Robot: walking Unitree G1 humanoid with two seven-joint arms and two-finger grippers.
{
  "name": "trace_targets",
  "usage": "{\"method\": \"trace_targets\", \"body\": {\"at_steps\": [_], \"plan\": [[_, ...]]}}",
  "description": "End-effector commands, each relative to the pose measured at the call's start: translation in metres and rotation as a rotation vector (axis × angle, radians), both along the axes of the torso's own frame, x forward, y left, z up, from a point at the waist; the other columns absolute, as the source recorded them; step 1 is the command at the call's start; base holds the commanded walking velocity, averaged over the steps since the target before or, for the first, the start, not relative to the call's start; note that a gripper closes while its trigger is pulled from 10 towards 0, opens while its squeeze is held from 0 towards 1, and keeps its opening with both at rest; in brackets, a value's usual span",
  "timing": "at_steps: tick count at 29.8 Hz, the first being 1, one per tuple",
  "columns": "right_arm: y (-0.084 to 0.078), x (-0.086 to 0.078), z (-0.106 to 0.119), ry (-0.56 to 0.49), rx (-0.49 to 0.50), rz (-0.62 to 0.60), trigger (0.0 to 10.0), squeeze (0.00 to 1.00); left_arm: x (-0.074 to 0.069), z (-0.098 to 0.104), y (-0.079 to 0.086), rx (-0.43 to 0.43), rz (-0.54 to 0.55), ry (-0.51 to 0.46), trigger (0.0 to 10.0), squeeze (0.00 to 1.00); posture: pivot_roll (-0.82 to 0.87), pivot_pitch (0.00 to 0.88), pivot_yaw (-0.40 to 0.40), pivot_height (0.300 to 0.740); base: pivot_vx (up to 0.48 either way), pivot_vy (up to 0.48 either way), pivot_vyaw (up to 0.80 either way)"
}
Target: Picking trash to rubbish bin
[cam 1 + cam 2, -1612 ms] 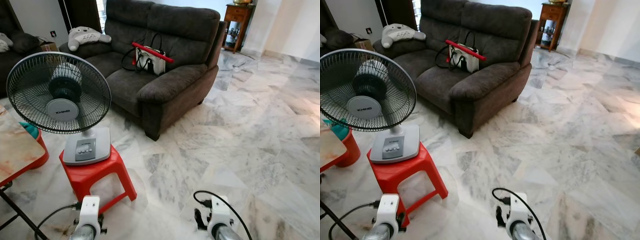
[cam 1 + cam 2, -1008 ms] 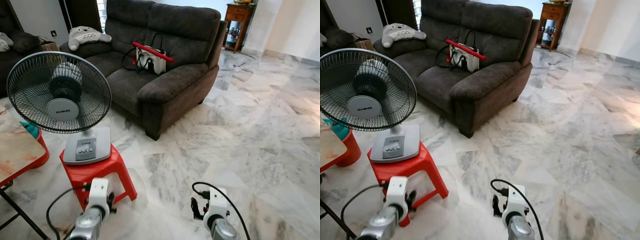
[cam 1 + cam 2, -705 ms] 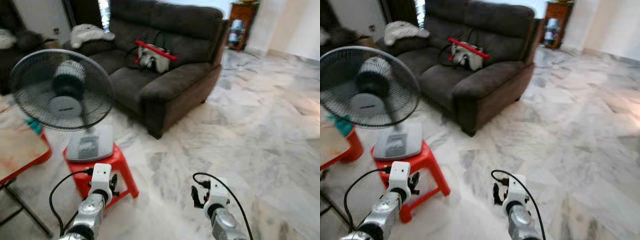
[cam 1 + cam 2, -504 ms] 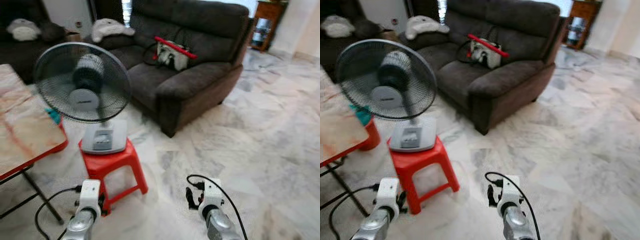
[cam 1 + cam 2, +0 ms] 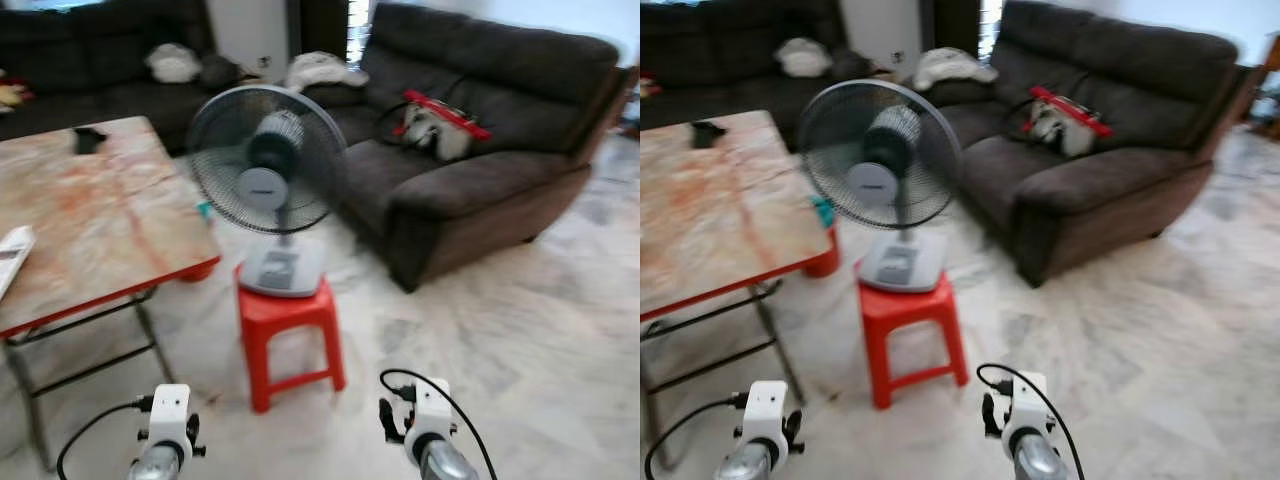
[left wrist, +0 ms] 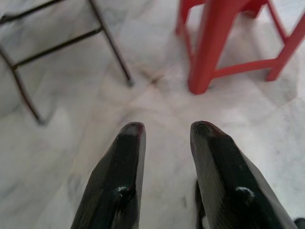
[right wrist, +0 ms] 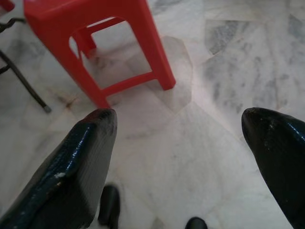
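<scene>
Camera's swung left, so the table (image 5: 100, 225) now sits beside the fan (image 5: 265, 160) on its red stool (image 5: 290, 325). Left gripper (image 6: 164, 136) slightly parted, right gripper (image 7: 178, 129) spread wide, both over bare floor (image 5: 520, 330); can't spot any trash or bin

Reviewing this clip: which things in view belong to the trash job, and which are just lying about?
Job:
- left claw, open, empty
- right claw, open, empty
- white item at the table's edge: maybe trash, too blurred to tell

Lying about:
- fan on red stool
- table
- sofa with bag
</scene>
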State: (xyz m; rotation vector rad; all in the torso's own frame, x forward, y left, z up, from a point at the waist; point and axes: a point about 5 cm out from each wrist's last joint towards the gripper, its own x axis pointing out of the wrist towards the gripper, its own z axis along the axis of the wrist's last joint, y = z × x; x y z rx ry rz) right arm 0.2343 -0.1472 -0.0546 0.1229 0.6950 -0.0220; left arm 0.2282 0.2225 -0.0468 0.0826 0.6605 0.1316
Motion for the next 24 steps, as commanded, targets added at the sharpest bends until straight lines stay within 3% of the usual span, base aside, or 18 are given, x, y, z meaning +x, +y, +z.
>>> {"method": "trace_targets", "body": {"at_steps": [1, 12, 24], "plan": [[0.0019, 0.0, -0.0002, 0.004, -0.001, 0.004, 10.0, 0.0, -0.0012, -0.0008, 0.0031, 0.006, 0.013, 0.018, 10.0, 0.0, 0.0, 0.0, 0.008, 0.74, 0.0, 0.0, 0.8], [0.0011, -0.0056, -0.004, 0.026, -0.004, 0.004, 10.0, 0.0, -0.0087, -0.0063, 0.0023, 0.01, 0.009, 0.053, 10.0, 0.0, 0.0, 0.0, 0.009, 0.74, 0.0, 0.0, 0.8], [0.0019, -0.0059, -0.0042, 0.027, -0.003, 0.011, 10.0, 0.0, -0.0075, -0.0061, -0.0006, 0.011, -0.007, 0.051, 10.0, 0.0, 0.0, 0.0, 0.009, 0.74, 0.0, 0.0, 0.8]]}}
